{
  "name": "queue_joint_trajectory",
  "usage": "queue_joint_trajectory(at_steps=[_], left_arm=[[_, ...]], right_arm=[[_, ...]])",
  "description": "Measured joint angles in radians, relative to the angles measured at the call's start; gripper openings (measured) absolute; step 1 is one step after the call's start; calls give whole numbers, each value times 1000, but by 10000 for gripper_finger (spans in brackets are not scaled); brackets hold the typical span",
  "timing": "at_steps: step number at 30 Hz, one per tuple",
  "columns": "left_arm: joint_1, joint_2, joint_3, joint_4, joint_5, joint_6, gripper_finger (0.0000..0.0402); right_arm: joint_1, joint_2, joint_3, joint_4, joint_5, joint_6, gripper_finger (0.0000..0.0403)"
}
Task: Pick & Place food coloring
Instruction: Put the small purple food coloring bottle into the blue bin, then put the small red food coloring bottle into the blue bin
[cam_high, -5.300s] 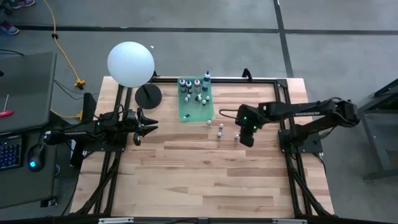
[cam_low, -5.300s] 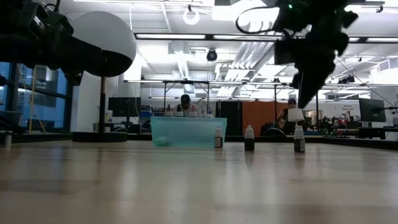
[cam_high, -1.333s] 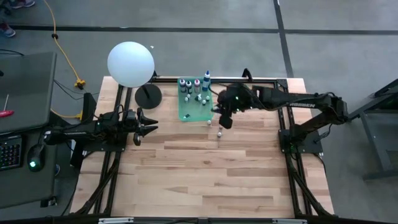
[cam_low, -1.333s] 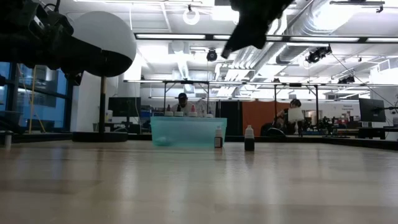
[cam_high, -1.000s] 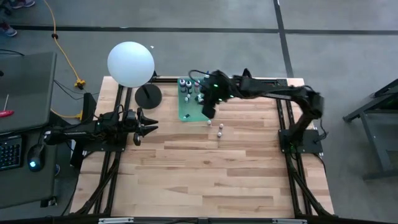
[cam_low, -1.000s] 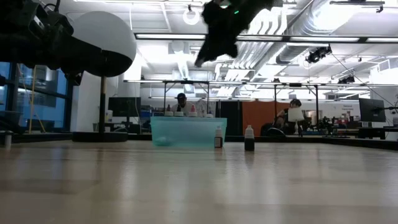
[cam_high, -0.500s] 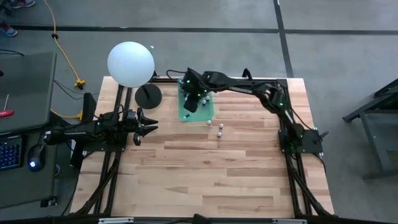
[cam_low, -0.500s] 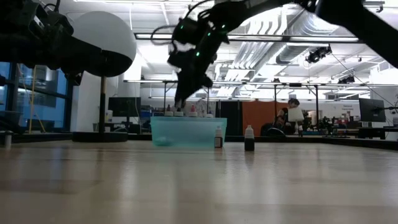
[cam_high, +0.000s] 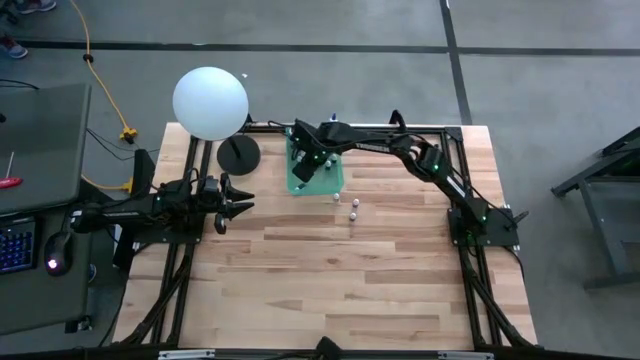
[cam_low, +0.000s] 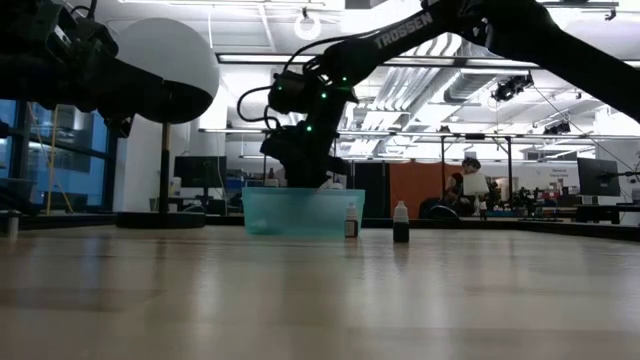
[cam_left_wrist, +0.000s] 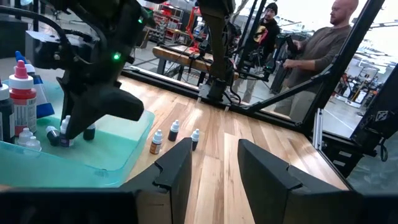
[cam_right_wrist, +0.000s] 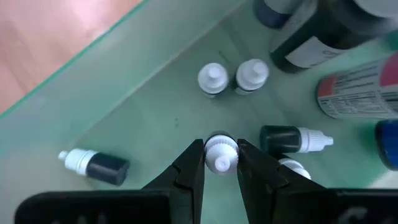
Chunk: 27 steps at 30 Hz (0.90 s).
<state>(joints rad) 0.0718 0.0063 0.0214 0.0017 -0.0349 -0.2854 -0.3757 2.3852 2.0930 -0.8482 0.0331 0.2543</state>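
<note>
Over the green tray, the right gripper is clenching a white-capped bottle; beside the lamp, the left gripper is hanging with fingers parted, grasping nothing.

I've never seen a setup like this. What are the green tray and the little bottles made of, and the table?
The green tray looks like translucent plastic with a frosted finish: the surface under it shows through its floor. The little bottles seem plastic too, with white ribbed caps, though glass bodies can't be ruled out. The table appears to be pale wood planks with visible grain and a slight sheen.
</note>
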Motion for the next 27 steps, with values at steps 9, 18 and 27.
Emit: queue_joint_trajectory(at_steps=[9, 18, 27], left_arm=[[0, 0, 0, 0, 0, 0, 129], [0, 0, 0, 0, 0, 0, 129], [0, 0, 0, 0, 0, 0, 129]], right_arm=[[-6, 0, 0, 8, -7, 71, 72], [-9, 0, 0, 8, -15, 82, 99], [-9, 0, 0, 8, -17, 82, 103]])
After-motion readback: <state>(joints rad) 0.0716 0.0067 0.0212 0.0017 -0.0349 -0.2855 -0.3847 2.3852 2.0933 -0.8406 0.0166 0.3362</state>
